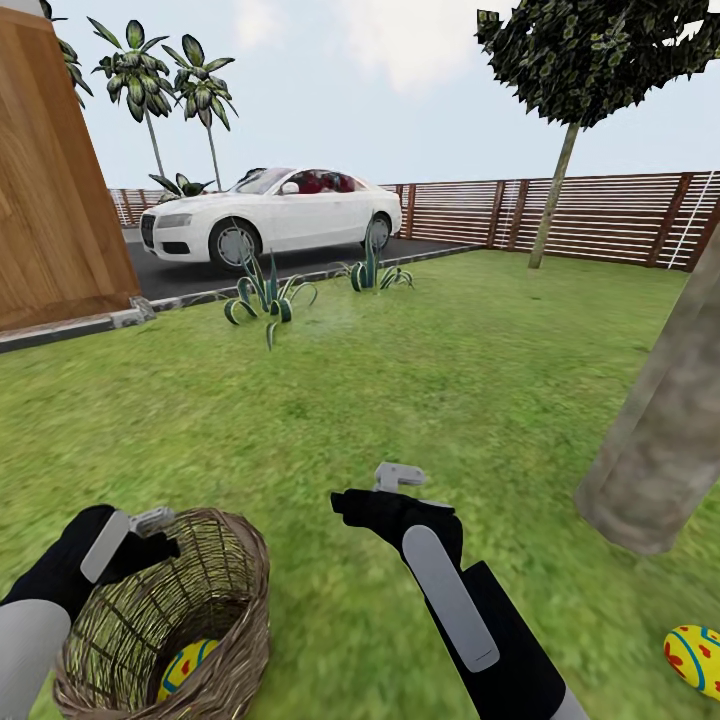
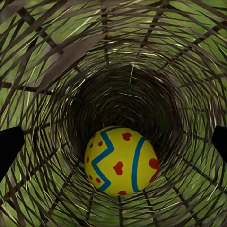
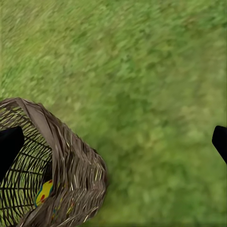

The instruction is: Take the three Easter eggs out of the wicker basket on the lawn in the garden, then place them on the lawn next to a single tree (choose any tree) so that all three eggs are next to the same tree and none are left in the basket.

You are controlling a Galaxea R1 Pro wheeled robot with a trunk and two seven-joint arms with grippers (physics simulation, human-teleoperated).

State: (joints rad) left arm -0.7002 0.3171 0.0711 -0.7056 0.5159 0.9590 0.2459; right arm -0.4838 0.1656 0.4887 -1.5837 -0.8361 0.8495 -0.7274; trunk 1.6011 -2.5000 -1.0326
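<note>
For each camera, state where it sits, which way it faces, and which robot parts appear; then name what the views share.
Head view: on the head, facing forward and down over the lawn; both arms, left gripper at the wicker basket, right gripper.
Left wrist view: by the left gripper, facing into the basket at an Easter egg; dark fingers at the edges.
Right wrist view: by the right gripper, facing down at grass; fingers.
Shared: basket and egg.
</note>
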